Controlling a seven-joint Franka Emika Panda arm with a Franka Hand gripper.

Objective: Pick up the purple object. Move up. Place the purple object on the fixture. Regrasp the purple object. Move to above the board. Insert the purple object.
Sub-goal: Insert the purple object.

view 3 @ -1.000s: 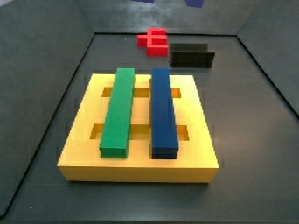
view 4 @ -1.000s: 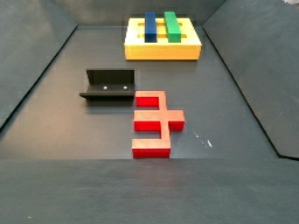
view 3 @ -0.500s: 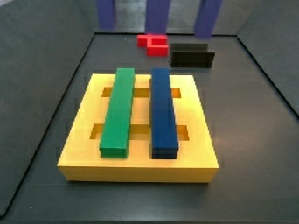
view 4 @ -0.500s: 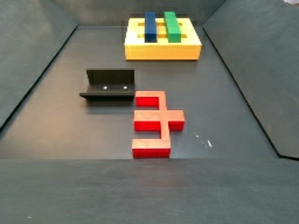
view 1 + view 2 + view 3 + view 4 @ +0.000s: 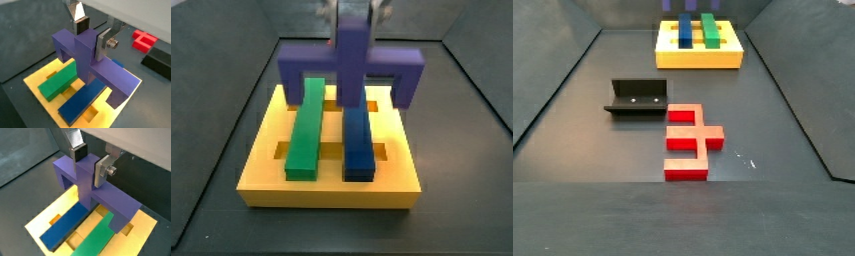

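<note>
One purple object (image 5: 90,62): rigid plastic, likely light, slick-faced; tool (image 5: 92,34) pinches its central stem, the sensible hold, above the board (image 5: 265,165), legs down.

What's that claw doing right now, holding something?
Claw: closed on the purple block, holding it above the yellow board.

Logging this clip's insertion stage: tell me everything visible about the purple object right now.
The purple object is a matte, plastic-looking piece: a wide bar with downturned ends and a central stem. The gripper clamps the stem between its silver fingers. It hangs level over the far end of the yellow board, crosswise above the green bar and blue bar; whether it touches them is unclear.
</note>
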